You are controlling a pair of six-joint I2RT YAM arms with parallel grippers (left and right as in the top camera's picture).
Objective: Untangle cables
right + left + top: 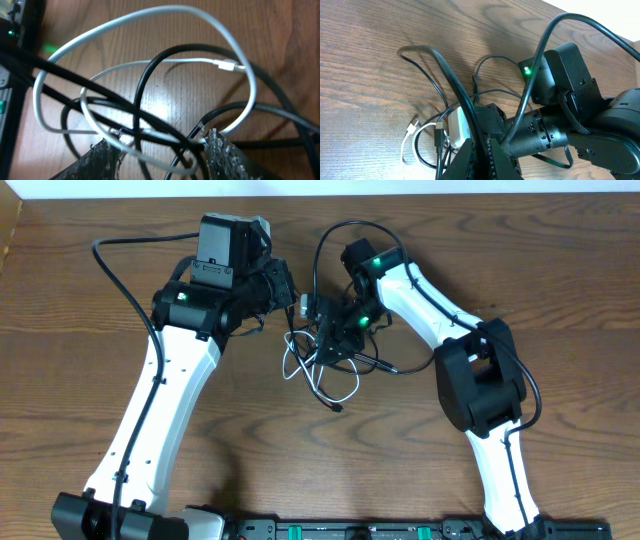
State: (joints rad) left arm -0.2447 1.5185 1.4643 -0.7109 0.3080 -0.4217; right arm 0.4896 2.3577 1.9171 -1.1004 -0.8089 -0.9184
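The cables [322, 370] lie in one loose tangle near the middle of the counter [50, 380], between your two arms, with black loops crossing a thinner white cable [175, 8]. From your right wrist you can see that white cable making a wide loop over the wood. Its small plug [227, 64] lies inside the loop, and several black strands cross it. Your right hand [159, 142] sits right over the heap with its fingers [220, 155] apart. White and black strands pass through the gap, and nothing is pinched there. Your left hand [481, 147] is at the far edge of the tangle on your left side. Its fingers are pressed together on a black cable [451, 80] that runs out from between the tips and arcs away over the counter. Beside that hand, one end of the white cable lies flat on the wood next to a black plug [438, 136]. In the same view your right arm [560, 125], green light lit, sits close against the tangle.
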